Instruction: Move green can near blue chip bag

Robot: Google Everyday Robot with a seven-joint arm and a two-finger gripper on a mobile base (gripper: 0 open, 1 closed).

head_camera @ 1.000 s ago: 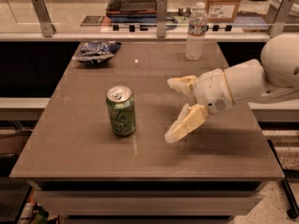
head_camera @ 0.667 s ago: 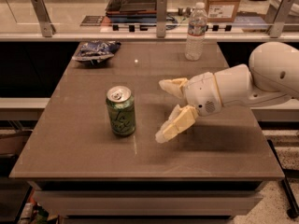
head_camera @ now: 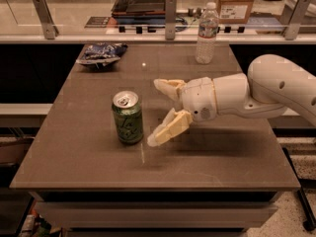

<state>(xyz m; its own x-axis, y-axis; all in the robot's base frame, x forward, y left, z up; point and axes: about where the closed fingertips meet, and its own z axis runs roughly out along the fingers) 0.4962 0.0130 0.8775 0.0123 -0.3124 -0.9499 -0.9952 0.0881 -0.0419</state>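
The green can (head_camera: pixel 127 117) stands upright on the brown table (head_camera: pixel 89 162), left of centre. The blue chip bag (head_camera: pixel 100 53) lies crumpled at the table's far left corner. My gripper (head_camera: pixel 156 111) is open, its two cream fingers (head_camera: pixel 168 128) spread wide and pointing left, just right of the can and apart from it. The white arm (head_camera: pixel 256 93) reaches in from the right.
A clear plastic water bottle (head_camera: pixel 206 33) stands at the far right of the table. Behind the table runs a counter with metal posts (head_camera: pixel 170 16), a dark tray (head_camera: pixel 142 1) and a cardboard box (head_camera: pixel 237 1).
My gripper has moved left toward the can, still open. The can and the bag have not moved.
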